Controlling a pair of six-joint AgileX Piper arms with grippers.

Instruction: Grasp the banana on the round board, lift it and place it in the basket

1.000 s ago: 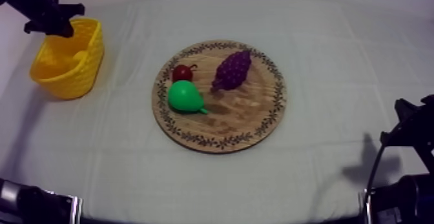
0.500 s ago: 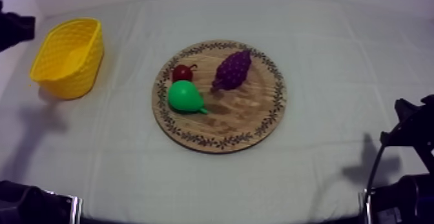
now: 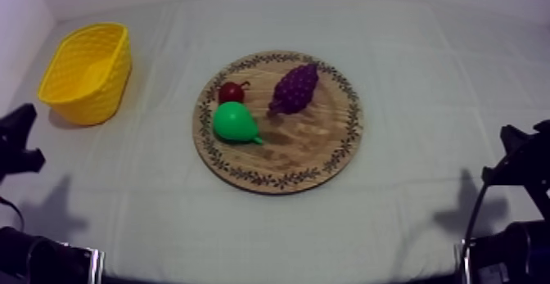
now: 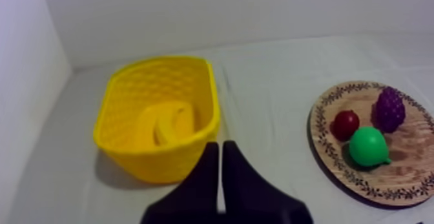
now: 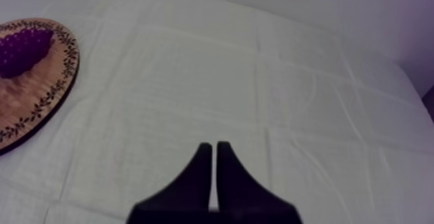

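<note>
The banana (image 4: 165, 124) lies curled inside the yellow basket (image 4: 123, 107), which stands at the table's far left (image 3: 86, 73). My left gripper (image 4: 220, 146) is shut on nothing, its fingers together as a narrow wedge, just in front of the basket's near wall. In the top view it sits low at the left edge (image 3: 18, 138), close by the basket's near left corner. The round wooden board (image 3: 315, 152) in the middle carries a green pear (image 3: 236, 123), a bunch of grapes (image 3: 295, 88) and a small red fruit (image 3: 231, 92). My right gripper (image 5: 212, 146) is shut and empty over bare cloth, right of the board (image 5: 32, 104).
The pear (image 4: 368, 146), grapes (image 4: 391, 108) and small red fruit (image 4: 345, 124) sit on the board (image 4: 387, 184) to the right of the basket. A pale wall runs along the table's far and left sides. My right arm (image 3: 520, 160) rests low at the right edge.
My left arm has drawn back from over the basket's far rim, out along the left edge and down to the near left. The fruit, the board and my right arm have not moved.
</note>
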